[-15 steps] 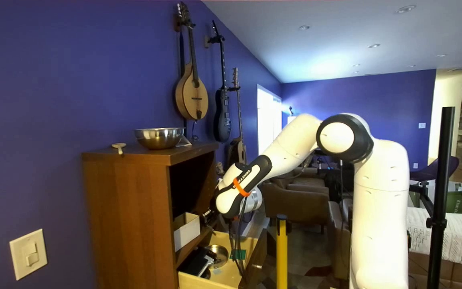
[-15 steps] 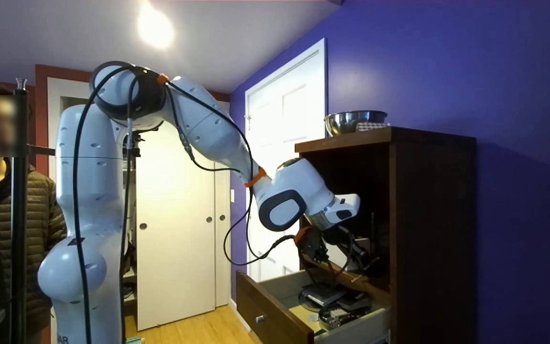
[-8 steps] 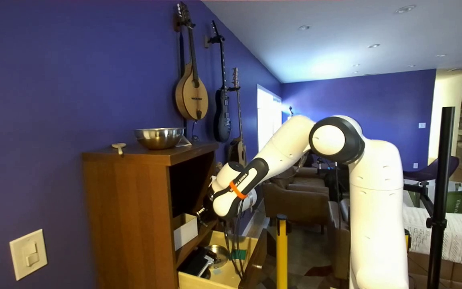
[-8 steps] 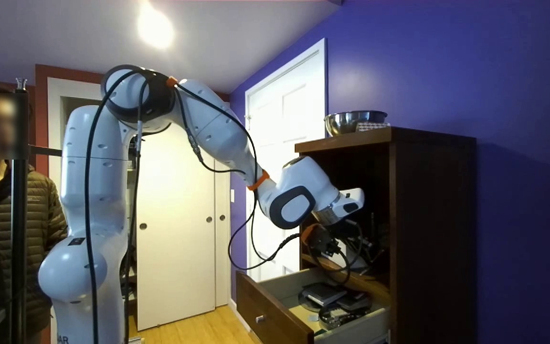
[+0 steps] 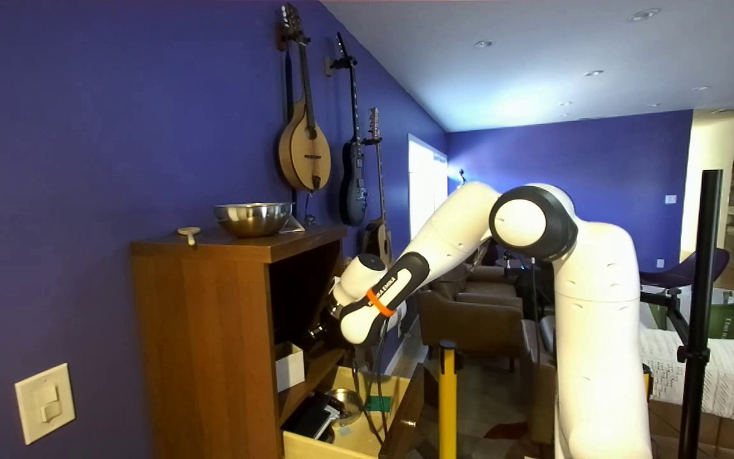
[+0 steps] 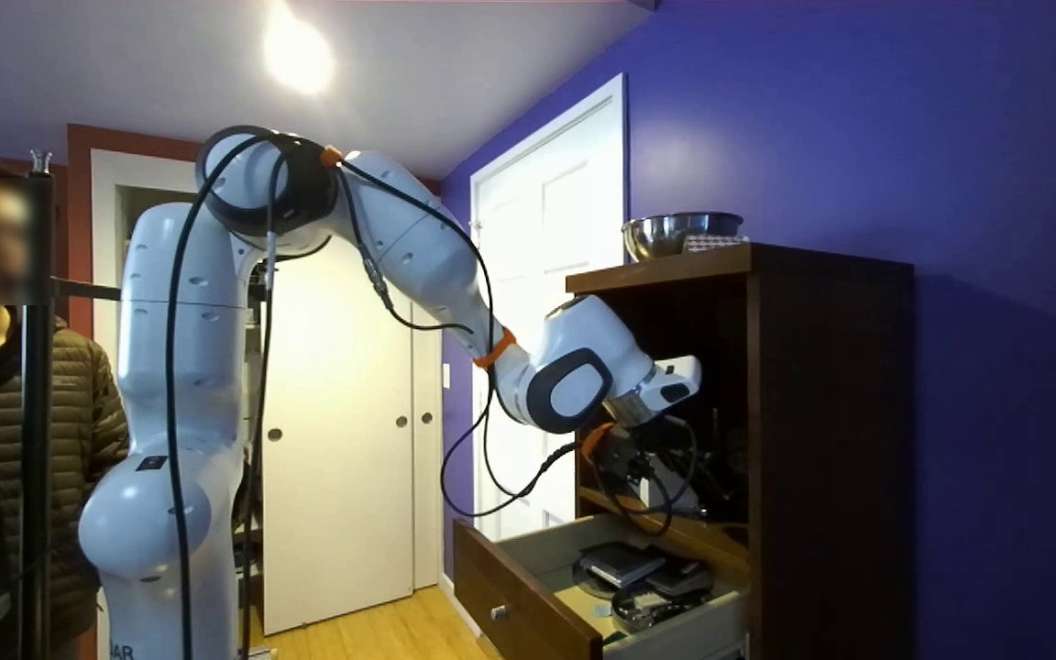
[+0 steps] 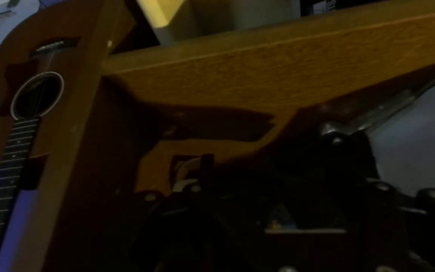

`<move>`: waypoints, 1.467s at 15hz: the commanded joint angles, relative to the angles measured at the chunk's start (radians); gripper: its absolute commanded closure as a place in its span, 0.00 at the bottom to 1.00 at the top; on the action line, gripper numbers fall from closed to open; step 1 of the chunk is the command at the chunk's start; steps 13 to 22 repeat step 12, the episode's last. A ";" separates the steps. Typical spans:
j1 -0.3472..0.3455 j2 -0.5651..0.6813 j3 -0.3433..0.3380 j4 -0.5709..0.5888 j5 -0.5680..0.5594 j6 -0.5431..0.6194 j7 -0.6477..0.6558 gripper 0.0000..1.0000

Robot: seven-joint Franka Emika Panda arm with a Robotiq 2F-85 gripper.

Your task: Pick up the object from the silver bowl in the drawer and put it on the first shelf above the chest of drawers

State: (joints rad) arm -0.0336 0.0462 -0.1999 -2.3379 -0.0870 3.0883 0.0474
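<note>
My gripper [image 7: 270, 147] is inside the dark cubby of the brown chest of drawers [image 5: 208, 344] [image 6: 830, 422], just over the brown floor of the first shelf [image 7: 247, 83]. In the wrist view its dark fingers stand wide apart, and I see nothing gripped between them. A shiny greyish thing [image 7: 387, 107] lies by one fingertip; whether it is the object, I cannot tell. Below, the pale drawer [image 5: 316, 446] is pulled out. The silver bowl [image 5: 346, 400] [image 6: 631, 616] rests in it, beside dark flat items.
A white box [image 5: 290, 368] stands on the shelf close beside the gripper. Another metal bowl [image 5: 253, 220] sits on the cabinet top. Loose cables [image 6: 656, 527] hang under the wrist. A yellow post [image 5: 448, 401] rises by the drawer front [image 6: 528, 591]. A guitar [image 7: 55, 64] hangs beyond the cabinet.
The arm has reached further into the cubby and risen slightly. The jaws have opened. The white box has shifted deeper into the shelf, showing less of itself.
</note>
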 commanded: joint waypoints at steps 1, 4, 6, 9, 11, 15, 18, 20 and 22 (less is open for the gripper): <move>-0.015 -0.178 0.013 -0.098 0.143 -0.116 -0.086 0.00; 0.132 -0.342 -0.084 -0.146 0.403 -0.297 -0.307 0.00; 0.137 -0.456 -0.129 -0.167 0.490 -0.465 -0.449 0.00; 0.083 -0.606 -0.196 -0.218 0.424 -0.735 -0.570 0.00; 0.059 -0.684 -0.251 -0.211 0.425 -0.874 -0.710 0.00; 0.057 -0.578 -0.201 -0.174 0.444 -0.789 -0.624 0.00; 0.057 -0.578 -0.201 -0.174 0.444 -0.789 -0.624 0.00; 0.057 -0.578 -0.201 -0.174 0.444 -0.789 -0.624 0.00; 0.057 -0.578 -0.201 -0.174 0.444 -0.789 -0.624 0.00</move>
